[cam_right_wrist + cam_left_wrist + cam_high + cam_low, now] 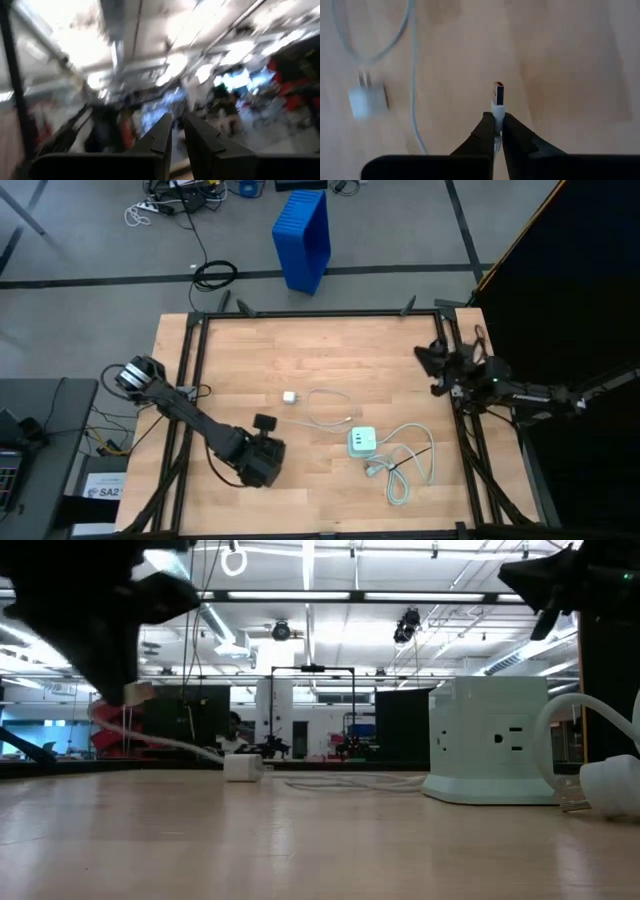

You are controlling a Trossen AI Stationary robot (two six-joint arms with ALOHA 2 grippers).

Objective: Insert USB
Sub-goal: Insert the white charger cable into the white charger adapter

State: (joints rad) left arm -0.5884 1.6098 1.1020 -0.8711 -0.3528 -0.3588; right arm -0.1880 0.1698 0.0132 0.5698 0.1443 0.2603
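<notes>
Wooden table [250,360]: the USB [498,95] is pinched in the closed left gripper [496,131], well apart from the charger block [362,442]. Insertion not yet done. Right gripper [178,131], nearly closed and empty, is parked far from the block.

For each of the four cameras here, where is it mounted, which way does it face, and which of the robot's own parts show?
High view: overhead, straight down on the table; both arms show, left gripper over the boards, right gripper at the frame edge.
Low view: table height, level across toward the room; charger block near, arms dark at the top corners.
Left wrist view: looks down at the wood past its fingers, shut on the USB.
Right wrist view: faces the room's ceiling lights, fingers nearly together.
Shared: the small white adapter appears in high, low and left wrist views.
</notes>
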